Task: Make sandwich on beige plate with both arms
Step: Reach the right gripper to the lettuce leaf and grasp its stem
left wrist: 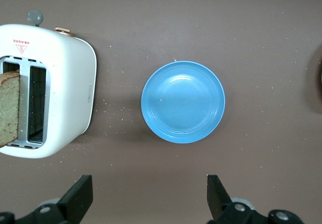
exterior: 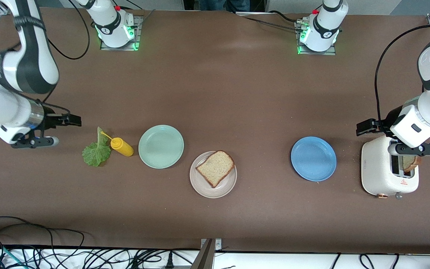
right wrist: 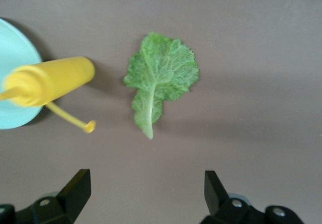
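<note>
One bread slice (exterior: pixel 215 168) lies on the beige plate (exterior: pixel 205 186); a second slice (exterior: pixel 410 163) stands in a slot of the white toaster (exterior: pixel 380 175), off to one side of the left gripper (left wrist: pixel 148 199), whose fingers spread wide and hold nothing. The lettuce leaf (right wrist: pixel 160 79) lies on the table beside the yellow bottle (right wrist: pixel 50 80), near the right gripper (right wrist: pixel 146 194), likewise wide open and empty.

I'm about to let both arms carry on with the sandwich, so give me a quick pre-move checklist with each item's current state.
1. First bread slice on beige plate: ok.
2. Second slice reachable, upright in toaster slot: ok.
3. Left gripper open and empty: ok.
4. Right gripper open and empty: ok.
5. Lettuce leaf flat on table, apart from mustard bottle: ok.
6. Toaster off: cannot tell.
</note>
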### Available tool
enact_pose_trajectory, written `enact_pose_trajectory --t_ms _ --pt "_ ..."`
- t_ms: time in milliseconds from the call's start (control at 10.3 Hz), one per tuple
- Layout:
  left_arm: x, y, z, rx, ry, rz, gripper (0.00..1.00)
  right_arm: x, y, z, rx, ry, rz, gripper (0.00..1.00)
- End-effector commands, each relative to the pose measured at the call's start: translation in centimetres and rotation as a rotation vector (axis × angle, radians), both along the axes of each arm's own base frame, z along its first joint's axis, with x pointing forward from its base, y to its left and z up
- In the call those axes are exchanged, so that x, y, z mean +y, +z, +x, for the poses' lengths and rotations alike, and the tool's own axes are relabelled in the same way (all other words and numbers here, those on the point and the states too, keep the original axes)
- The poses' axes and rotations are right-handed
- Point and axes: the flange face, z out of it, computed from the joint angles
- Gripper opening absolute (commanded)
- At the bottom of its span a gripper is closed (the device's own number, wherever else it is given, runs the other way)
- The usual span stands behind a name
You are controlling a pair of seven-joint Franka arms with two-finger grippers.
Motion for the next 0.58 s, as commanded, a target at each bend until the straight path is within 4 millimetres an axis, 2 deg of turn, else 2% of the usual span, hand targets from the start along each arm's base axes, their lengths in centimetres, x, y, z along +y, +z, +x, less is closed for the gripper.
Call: enact_pose_trajectory --t_ms 0,194,388,485 --pt "0.1 0.3 -0.2 -0.014 -0.018 -0.006 1.0 -1.0 -6.0 -0.6 -0.05 -0.011 0.006 1.0" --pt "0.1 -0.2 0.0 -0.006 -0.017 -0.005 1.0 -1.4 -11.0 -0.4 -0.056 -0.031 0.009 1.0" --pt "0.1 -0.2 0.0 -0.008 -0.018 -0.005 1.0 -1.3 -14.6 -0.9 -0.002 -0.104 0.084 1.0" --pt "0.1 -0.3 0.0 -0.006 -0.018 -0.005 1.0 -1.5 -15.8 -1.1 0.014 -0.114 0.094 1.0"
